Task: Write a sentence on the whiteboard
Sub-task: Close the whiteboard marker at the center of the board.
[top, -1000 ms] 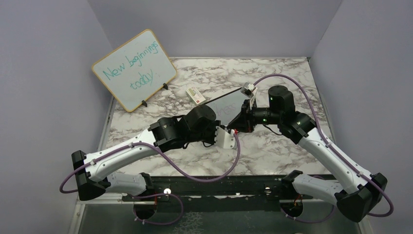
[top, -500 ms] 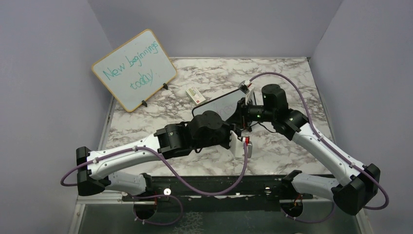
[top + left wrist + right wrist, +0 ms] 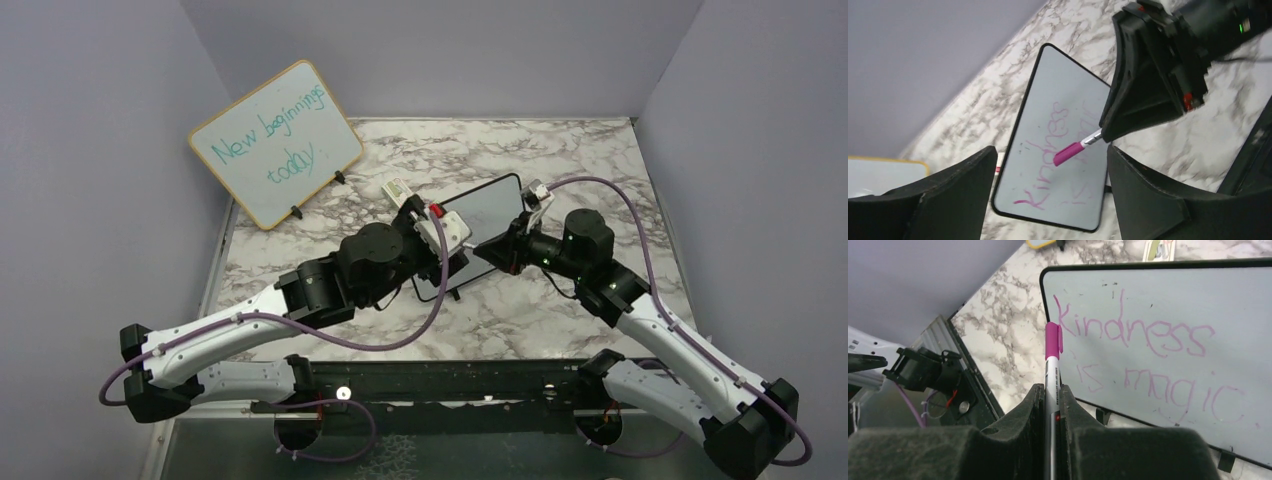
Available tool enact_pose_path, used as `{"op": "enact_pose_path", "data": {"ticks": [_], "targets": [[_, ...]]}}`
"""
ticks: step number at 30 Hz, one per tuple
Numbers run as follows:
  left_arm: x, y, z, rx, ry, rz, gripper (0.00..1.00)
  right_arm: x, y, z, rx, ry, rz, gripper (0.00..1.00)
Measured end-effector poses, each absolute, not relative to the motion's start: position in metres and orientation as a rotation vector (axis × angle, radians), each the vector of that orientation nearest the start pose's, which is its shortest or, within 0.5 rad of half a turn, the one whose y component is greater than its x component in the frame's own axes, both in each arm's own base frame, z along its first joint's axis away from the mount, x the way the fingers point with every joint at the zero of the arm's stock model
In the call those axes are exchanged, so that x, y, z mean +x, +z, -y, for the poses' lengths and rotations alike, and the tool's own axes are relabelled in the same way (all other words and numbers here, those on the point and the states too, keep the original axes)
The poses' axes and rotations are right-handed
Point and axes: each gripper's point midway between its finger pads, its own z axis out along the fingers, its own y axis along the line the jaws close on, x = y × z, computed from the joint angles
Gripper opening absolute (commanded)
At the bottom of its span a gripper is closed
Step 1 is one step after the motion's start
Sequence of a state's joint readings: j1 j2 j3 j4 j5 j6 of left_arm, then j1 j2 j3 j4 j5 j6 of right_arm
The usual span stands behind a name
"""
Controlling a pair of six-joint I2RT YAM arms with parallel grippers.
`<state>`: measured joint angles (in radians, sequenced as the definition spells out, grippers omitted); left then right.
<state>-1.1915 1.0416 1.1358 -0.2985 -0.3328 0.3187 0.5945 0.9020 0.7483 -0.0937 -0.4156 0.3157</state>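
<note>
Right end effector [image 3: 1050,392] around capped marker [image 3: 1053,340]

Whiteboard [image 3: 488,208]: small, rectangular, thin black frame, rounded corners, two black feet on lower edge; rests diagonally at the middle of the table [image 3: 560,150]. Sentence [image 3: 1138,332]: thin purple-pink handwriting, two lines, "Kindness / is magic", across board face.

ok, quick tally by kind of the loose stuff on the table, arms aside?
Whiteboards: 2, the black-framed whiteboard and the wood-framed board
Markers: 1, the pink-capped marker, clamped in the right gripper
Small white packets: 1, the white packet by the black-framed one
Total: 4
</note>
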Motion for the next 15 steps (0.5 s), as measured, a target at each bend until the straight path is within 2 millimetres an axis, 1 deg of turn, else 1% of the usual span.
{"op": "enact_pose_path", "data": {"ticks": [2,4,6,8,12,15], "targets": [[0.201,0.339,0.296,0.885,-0.399,-1.525,0.87,0.22,0.247,-0.245,-0.549,1.001,-1.798,0.0],[0.21,0.338,0.296,0.775,-0.443,-1.591,0.9,0.221,0.25,-0.244,-0.526,0.999,-1.758,0.0],[0.225,0.334,0.294,0.639,-0.488,-1.665,0.91,0.222,0.257,-0.243,-0.503,1.005,-1.711,0.0],[0.243,0.33,0.288,0.481,-0.548,-1.73,0.91,0.222,0.263,-0.241,-0.478,1.017,-1.663,0.0],[0.262,0.329,0.279,0.248,-0.693,-1.769,0.88,0.22,0.268,-0.24,-0.436,1.049,-1.601,0.0],[0.266,0.331,0.282,0.128,-0.83,-1.772,0.86,0.219,0.271,-0.239,-0.404,1.075,-1.558,0.0]]}}
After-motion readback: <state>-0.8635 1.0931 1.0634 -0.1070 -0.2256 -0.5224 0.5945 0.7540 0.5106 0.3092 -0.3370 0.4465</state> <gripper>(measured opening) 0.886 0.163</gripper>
